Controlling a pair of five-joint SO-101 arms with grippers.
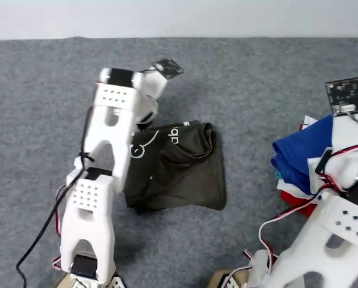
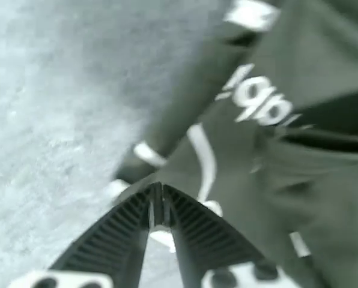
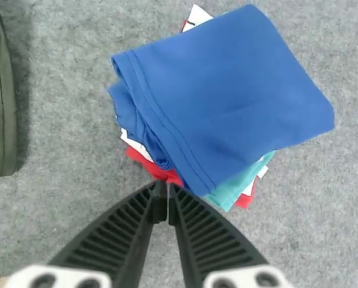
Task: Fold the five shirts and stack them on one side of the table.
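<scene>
We are finding the dark shirt (image 1: pixel 179 174) lying near the middle of the table (image 1: pixel 47 90), doubled over loosely, with its white print facing up and one side bunching. The left gripper (image 2: pixel 158 201) is sitting at the printed edge of this shirt with its jaws together. We are not able to tell whether any cloth is caught between them. On the right side of the table a stack (image 1: pixel 299 180) is standing well apart from the dark shirt, with a blue shirt (image 3: pixel 221 102) on top and teal, white and red layers showing beneath. The right gripper (image 3: pixel 163 195) is hanging just beside the stack, jaws together and holding nothing. We are judging the fifth and last fold to be in hand. The next move is calling for a firm pinch on the edge, a squarer fold, then a carry across onto the blue shirt.
</scene>
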